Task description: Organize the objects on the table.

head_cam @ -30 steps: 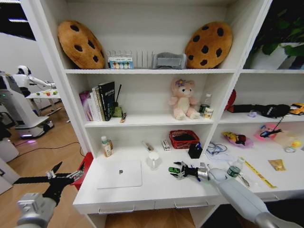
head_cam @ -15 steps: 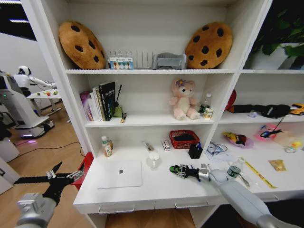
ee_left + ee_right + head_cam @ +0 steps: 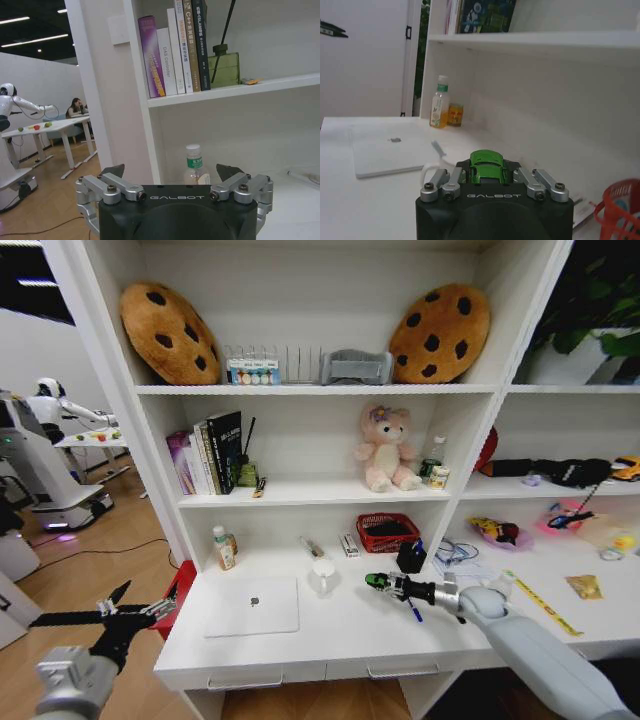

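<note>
Above the table point(image 3: 340, 635), right claw point(image 3: 378, 583) is clamped on green gadget point(image 3: 488, 168).

Grey rounded arms, black wrist housings marked GALBOT in white, silver linkage bars with dark screws, black fingers on left gripper point(image 3: 125, 608) and right gripper point(image 3: 378, 583).

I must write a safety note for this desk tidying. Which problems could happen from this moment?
1. The right gripper is shut on the green gadget above the desk; if the hold is weak, it may fall.
2. The white cup stands close beside that gripper, so a sideways move could tip it.
3. The blue pen lies under the right arm and might get swept off.
</note>
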Tool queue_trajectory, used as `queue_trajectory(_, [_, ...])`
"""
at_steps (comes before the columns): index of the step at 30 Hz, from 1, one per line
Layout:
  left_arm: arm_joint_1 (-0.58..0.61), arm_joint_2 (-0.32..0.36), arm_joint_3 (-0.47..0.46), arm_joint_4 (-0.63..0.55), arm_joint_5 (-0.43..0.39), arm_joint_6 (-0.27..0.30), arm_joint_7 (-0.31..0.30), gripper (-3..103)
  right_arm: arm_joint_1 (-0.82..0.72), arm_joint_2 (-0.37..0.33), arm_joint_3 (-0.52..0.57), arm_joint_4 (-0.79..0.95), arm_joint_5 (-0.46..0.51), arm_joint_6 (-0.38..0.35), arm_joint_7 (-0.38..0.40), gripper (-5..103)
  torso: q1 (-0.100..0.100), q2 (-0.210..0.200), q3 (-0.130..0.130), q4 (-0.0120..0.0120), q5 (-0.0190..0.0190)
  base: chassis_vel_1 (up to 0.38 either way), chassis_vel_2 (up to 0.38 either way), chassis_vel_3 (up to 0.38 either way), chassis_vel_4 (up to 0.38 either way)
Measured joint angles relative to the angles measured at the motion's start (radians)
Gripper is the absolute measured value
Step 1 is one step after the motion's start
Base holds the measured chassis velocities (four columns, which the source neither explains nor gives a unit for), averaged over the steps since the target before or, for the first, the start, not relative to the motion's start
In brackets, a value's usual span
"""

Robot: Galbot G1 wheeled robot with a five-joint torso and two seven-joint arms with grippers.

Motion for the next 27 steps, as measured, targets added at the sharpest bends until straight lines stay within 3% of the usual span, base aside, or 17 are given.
queue_trajectory(5, [0.000, 0.000, 0.000, 0.000, 0.000, 0.000, 0.000, 100, 0.041, -0.094, 0.043, 0.144, 0.111, -0.038, 0.020, 36, 0.000, 0.000, 0.000, -0.0001, -0.0005, 0.000, 0.000, 0.000, 0.000])
queue_trajectory(7, [0.000, 0.000, 0.000, 0.000, 0.000, 0.000, 0.000, 100, 0.141, -0.145, 0.029, 0.222, 0.199, -0.079, 0.032, 36, 0.000, 0.000, 0.000, 0.0003, -0.0008, 0.000, 0.000, 0.000, 0.000])
queue_trajectory(8, [0.000, 0.000, 0.000, 0.000, 0.000, 0.000, 0.000, 100, 0.141, -0.145, 0.029, 0.222, 0.199, -0.079, 0.032, 36, 0.000, 0.000, 0.000, 0.0003, -0.0008, 0.000, 0.000, 0.000, 0.000])
queue_trajectory(10, [0.000, 0.000, 0.000, 0.000, 0.000, 0.000, 0.000, 100, 0.250, -0.168, -0.012, 0.289, 0.283, -0.146, 0.083, 36, 0.000, 0.000, 0.000, 0.0000, -0.0007, 0.000, 0.000, 0.000, 0.000])
queue_trajectory(14, [0.000, 0.000, 0.000, 0.000, 0.000, 0.000, 0.000, 100, 0.364, -0.168, -0.086, 0.292, 0.301, -0.205, 0.094, 36, 0.000, 0.000, 0.000, -0.0001, -0.0006, 0.000, 0.000, 0.000, 0.000])
queue_trajectory(16, [0.000, 0.000, 0.000, 0.000, 0.000, 0.000, 0.000, 100, 0.548, -0.141, -0.217, 0.238, 0.304, -0.255, 0.094, 36, 0.000, 0.000, 0.000, -0.0001, -0.0005, 0.000, 0.000, 0.000, 0.000])
queue_trajectory(17, [0.000, 0.000, 0.000, 0.000, 0.000, 0.000, 0.000, 100, 0.548, -0.141, -0.217, 0.238, 0.304, -0.255, 0.094, 36, 0.000, 0.000, 0.000, -0.0001, -0.0005, 0.000, 0.000, 0.000, 0.000])
queue_trajectory(20, [0.000, 0.000, 0.000, 0.000, 0.000, 0.000, 0.000, 100, 0.766, -0.049, -0.400, 0.108, 0.289, -0.274, 0.096, 36, 0.000, 0.000, 0.000, 0.0002, -0.0006, 0.000, 0.000, 0.000, 0.000])
queue_trajectory(21, [0.000, 0.000, 0.000, 0.000, 0.000, 0.000, 0.000, 100, 0.766, -0.049, -0.400, 0.108, 0.289, -0.274, 0.096, 36, 0.000, 0.000, 0.000, 0.0002, -0.0006, 0.000, 0.000, 0.000, 0.000])
queue_trajectory(24, [0.000, 0.000, 0.000, 0.000, 0.000, 0.000, 0.000, 100, 0.919, 0.076, -0.526, -0.069, 0.277, -0.280, 0.091, 36, 0.000, 0.000, 0.000, 0.0002, -0.0006, 0.000, 0.000, 0.000, 0.000])
queue_trajectory(25, [0.000, 0.000, 0.000, 0.000, 0.000, 0.000, 0.000, 100, 0.919, 0.076, -0.526, -0.069, 0.277, -0.280, 0.091, 36, 0.000, 0.000, 0.000, 0.0002, -0.0006, 0.000, 0.000, 0.000, 0.000])
queue_trajectory(27, [0.000, 0.000, 0.000, 0.000, 0.000, 0.000, 0.000, 100, 0.987, 0.142, -0.570, -0.188, 0.243, -0.279, 0.075, 36, 0.000, 0.000, 0.000, 0.0006, -0.0012, 0.000, 0.000, 0.000, 0.000])
